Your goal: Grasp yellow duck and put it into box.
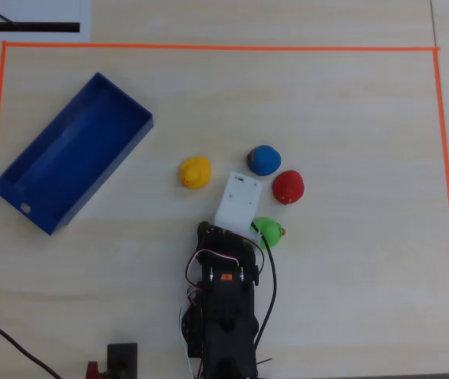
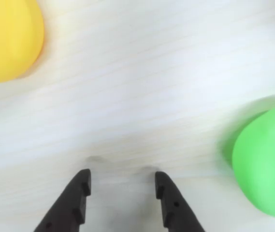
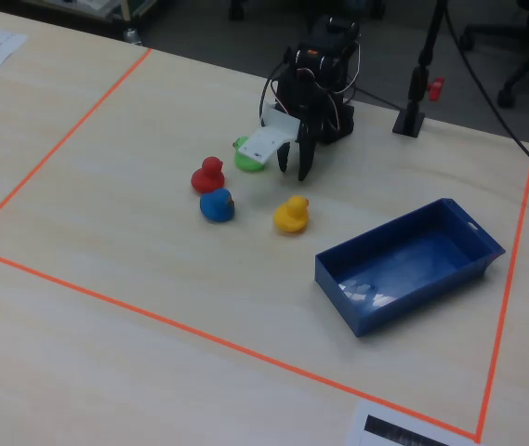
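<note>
The yellow duck stands on the pale table, to the right of the open blue box in the overhead view. My gripper is open and empty, low over bare table. In the wrist view the yellow duck is ahead at the upper left, apart from the fingers. In the fixed view the gripper hangs just behind the yellow duck, and the box lies to the right. In the overhead view the white camera mount hides the fingers.
A green duck sits close to the gripper's right and fills the right edge of the wrist view. A red duck and a blue duck stand beyond it. Orange tape frames the work area.
</note>
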`<action>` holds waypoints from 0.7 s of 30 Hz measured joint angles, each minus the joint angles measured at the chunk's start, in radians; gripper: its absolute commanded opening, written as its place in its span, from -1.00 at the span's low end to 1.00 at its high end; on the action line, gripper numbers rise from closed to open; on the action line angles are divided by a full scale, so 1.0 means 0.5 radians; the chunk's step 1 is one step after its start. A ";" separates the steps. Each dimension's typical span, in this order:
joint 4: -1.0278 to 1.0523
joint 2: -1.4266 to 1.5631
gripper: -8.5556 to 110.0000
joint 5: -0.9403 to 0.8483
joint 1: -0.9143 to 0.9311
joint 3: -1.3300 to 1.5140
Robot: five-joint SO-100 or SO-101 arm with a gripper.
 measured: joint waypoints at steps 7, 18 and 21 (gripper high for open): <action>0.000 0.000 0.00 0.031 0.000 0.000; -0.049 -0.295 0.04 0.052 0.071 -0.301; -0.255 -0.696 0.03 0.126 0.025 -0.571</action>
